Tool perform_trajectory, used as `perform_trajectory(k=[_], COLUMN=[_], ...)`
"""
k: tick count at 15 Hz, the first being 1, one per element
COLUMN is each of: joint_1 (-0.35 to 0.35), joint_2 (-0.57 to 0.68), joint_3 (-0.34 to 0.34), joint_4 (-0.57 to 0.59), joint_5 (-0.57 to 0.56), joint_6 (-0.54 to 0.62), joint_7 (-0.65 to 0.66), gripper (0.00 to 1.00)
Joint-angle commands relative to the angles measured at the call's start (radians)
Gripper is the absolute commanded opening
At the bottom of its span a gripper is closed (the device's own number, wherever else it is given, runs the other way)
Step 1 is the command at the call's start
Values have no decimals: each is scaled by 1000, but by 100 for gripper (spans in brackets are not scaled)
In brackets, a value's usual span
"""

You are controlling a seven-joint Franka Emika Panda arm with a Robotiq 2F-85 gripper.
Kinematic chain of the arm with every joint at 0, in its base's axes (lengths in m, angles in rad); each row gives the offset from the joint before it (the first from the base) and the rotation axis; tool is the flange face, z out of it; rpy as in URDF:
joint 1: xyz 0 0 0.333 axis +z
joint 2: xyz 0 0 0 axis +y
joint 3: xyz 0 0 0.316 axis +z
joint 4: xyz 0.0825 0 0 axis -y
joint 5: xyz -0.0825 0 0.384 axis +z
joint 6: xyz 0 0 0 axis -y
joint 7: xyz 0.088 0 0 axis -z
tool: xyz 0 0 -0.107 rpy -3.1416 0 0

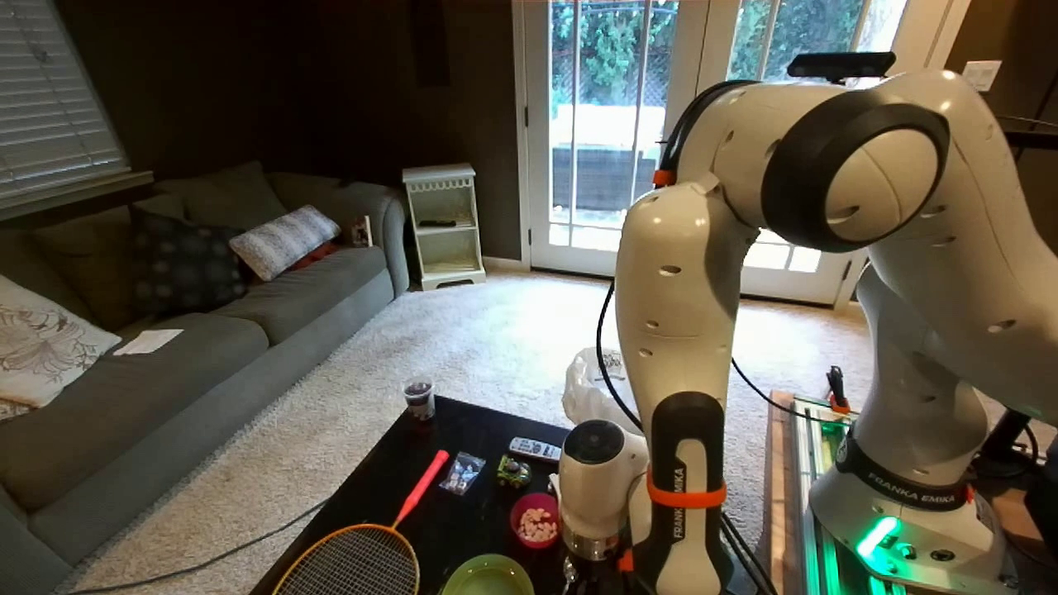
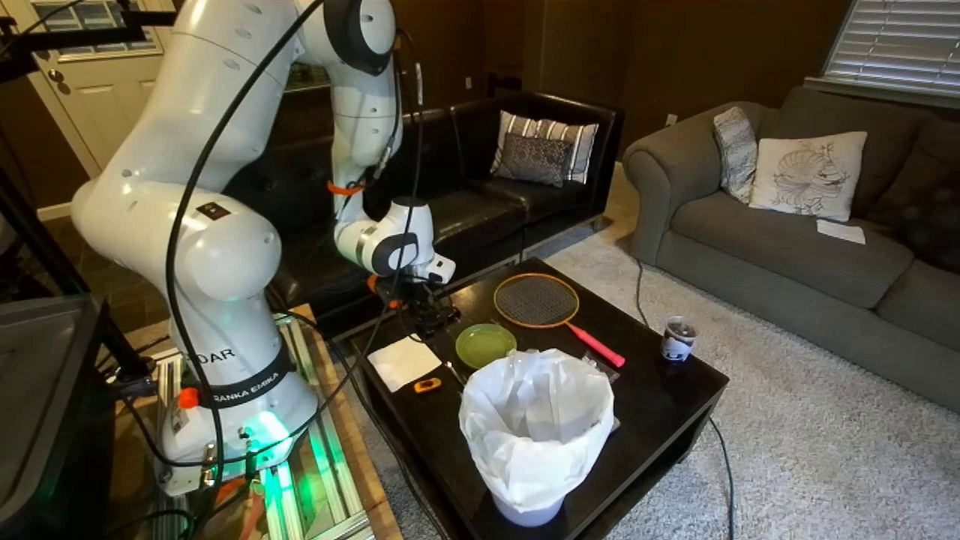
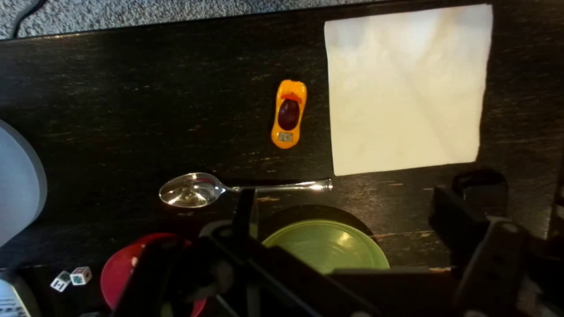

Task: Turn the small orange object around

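Note:
The small orange object is a toy car with a dark red oval in its middle. In the wrist view it lies with its long side nearly upright, its grey patch at the lower end. In an exterior view it lies on the dark table between the white paper and the bucket; the remaining exterior view does not show it. My gripper is open and empty, its fingers wide apart above the table near the green plate. In the exterior views it is apart from the car; it is partly cut off at the bottom edge.
A white paper sheet and a spoon lie close to the car. A green plate, red bowl, bag-lined white bucket, racket, remote and cup are also around.

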Motion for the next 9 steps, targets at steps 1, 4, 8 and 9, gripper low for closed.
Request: perform_trajectory(k=[1,4,8,9], joint_1=[-6,-24,-28,-28], joint_2=[-18,-56,-60,-60], joint_3=[14,40,41,41], joint_4=[-5,-18,-24,-24], joint_5=[12,6,5,5], joint_6=[-10,-32,-33,-33], joint_7=[-16,-23,-26,-26], gripper=[100,100,100,100])
